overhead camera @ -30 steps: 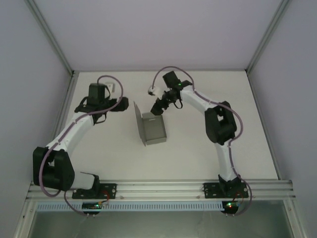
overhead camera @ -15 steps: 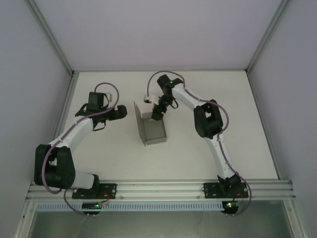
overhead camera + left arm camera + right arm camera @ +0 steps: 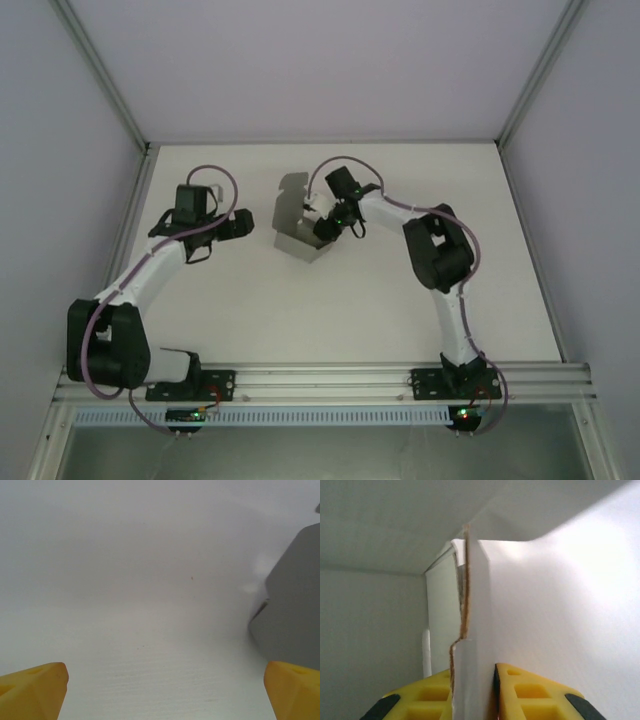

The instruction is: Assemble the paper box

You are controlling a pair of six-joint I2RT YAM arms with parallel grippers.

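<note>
— The jaws first: how do they stand?
— The right jaws are clenched on the box (image 3: 301, 238). In the right wrist view their yellow fingers (image 3: 535, 695) press from either side on one thin upright panel of it, and the raw cardboard edge runs up between them. The left jaws are released. Their two fingertips (image 3: 35, 692) sit in the bottom corners of the left wrist view, wide apart, with bare bench between them.
— And the box itself?
— Grey card, partly folded, with panels standing up. From above it looks tilted, one corner pointing toward the arm bases. I cannot tell whether its lower edge touches the bench (image 3: 400, 310). Its flap stands up on the far side.
— Where do the right jaws take hold?
— At the box's right side, coming in from the right and a little behind. The right arm (image 3: 440, 250) bends away from the box toward the right and the near edge.
— The left jaws?
— To the left of the box and apart from it, pointing toward it. In the left wrist view the box shows as a grey shape at the right edge, just above the right fingertip. The left arm (image 3: 140, 280) curves away from the box toward the near left.
</note>
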